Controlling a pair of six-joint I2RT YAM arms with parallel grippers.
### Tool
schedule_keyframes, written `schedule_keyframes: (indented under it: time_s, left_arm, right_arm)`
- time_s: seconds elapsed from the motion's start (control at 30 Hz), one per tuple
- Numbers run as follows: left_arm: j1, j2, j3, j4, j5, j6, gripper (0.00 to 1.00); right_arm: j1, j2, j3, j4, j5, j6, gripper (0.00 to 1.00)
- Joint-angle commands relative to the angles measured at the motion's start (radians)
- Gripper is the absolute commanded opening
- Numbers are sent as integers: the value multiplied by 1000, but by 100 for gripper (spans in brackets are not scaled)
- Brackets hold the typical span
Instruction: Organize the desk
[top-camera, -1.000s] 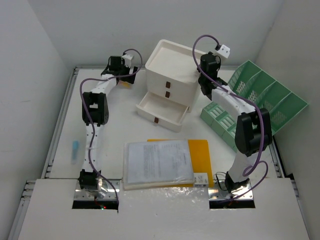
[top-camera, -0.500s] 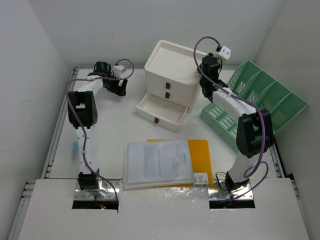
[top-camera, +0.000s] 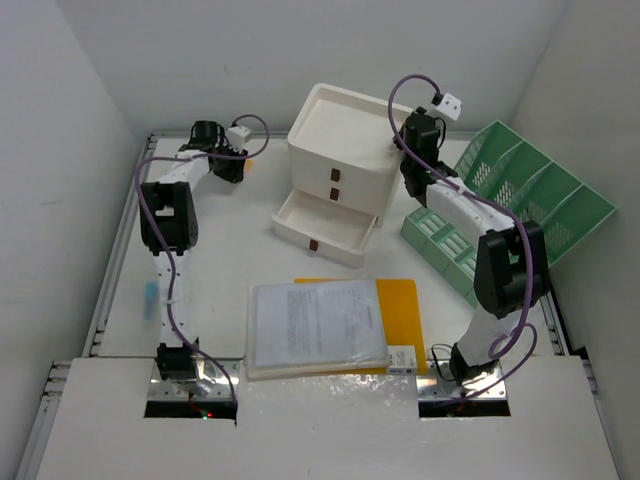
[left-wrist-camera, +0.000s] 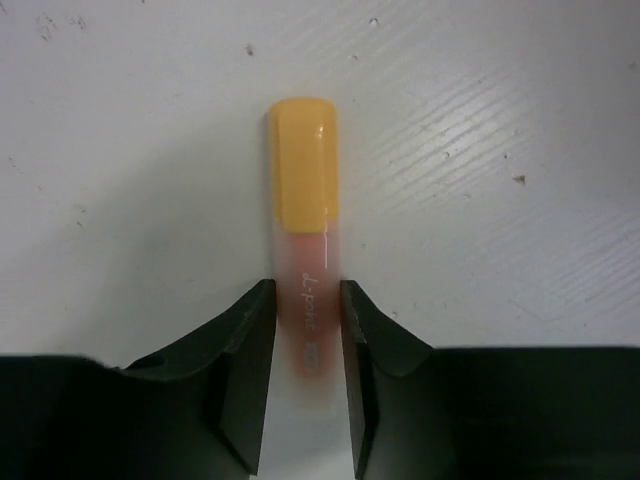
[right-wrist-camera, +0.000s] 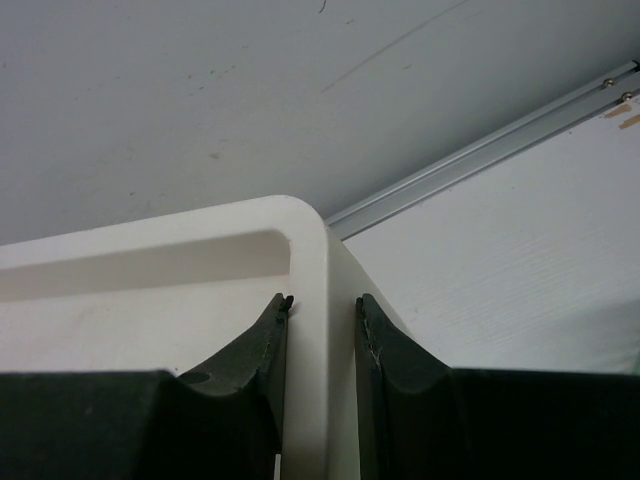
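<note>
On the white desk (top-camera: 230, 260), at the back left, lies a marker (left-wrist-camera: 303, 170) with a yellow-orange cap and a pinkish barrel. My left gripper (left-wrist-camera: 308, 290) is shut on that barrel, both fingers against its sides, with the cap sticking out ahead; from above, the left gripper (top-camera: 232, 166) sits low at the desk's far left. My right gripper (right-wrist-camera: 323, 300) is shut on the rim of the white three-drawer box (right-wrist-camera: 305, 250), one finger inside the top tray, one outside. In the top view the right gripper (top-camera: 400, 150) is at the right edge of the drawer box (top-camera: 335, 140).
The box's bottom drawer (top-camera: 325, 225) is pulled open. A green file rack (top-camera: 520, 200) lies tilted at the right. A sleeve of papers (top-camera: 315, 325) rests on a yellow folder (top-camera: 400, 305) near the front, beside a small white item (top-camera: 403, 358). A blue object (top-camera: 150, 298) lies at left.
My left arm swung left, away from the drawer box, and its jaws closed from wide open onto the marker. The right arm has barely moved.
</note>
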Motion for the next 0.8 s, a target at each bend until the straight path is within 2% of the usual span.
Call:
schedule_keyframes:
  time_s: [0.0, 0.1, 0.17, 0.27, 0.33, 0.5, 0.63, 0.7, 0.77]
  left_arm:
    - [-7, 26, 38, 16, -15, -24, 25]
    - [-10, 26, 15, 30, -21, -9, 0]
    - [-5, 9, -12, -6, 22, 1, 0]
    - [15, -124, -114, -54, 157, 30, 0]
    - [29, -300, -184, -57, 258, 54, 0]
    - [46, -743, -423, -22, 401, 94, 0]
    - [-22, -911, -500, -95, 422, 177, 0]
    - [-72, -962, -537, -180, 433, 276, 0]
    - [-175, -1000, -618, -227, 398, 419, 0]
  right_arm:
    - [32, 16, -51, -177, -79, 21, 0]
    - [32, 27, -43, -179, -83, 29, 0]
    - [30, 32, -43, -180, -87, 37, 0]
    - [32, 36, -45, -177, -80, 32, 0]
    - [30, 36, -43, -177, -77, 30, 0]
    - [30, 49, -28, -192, -91, 58, 0]
    - [29, 52, -40, -189, -73, 104, 0]
    - [30, 47, -54, -177, -71, 106, 0]
    - [29, 43, -55, -179, -70, 98, 0]
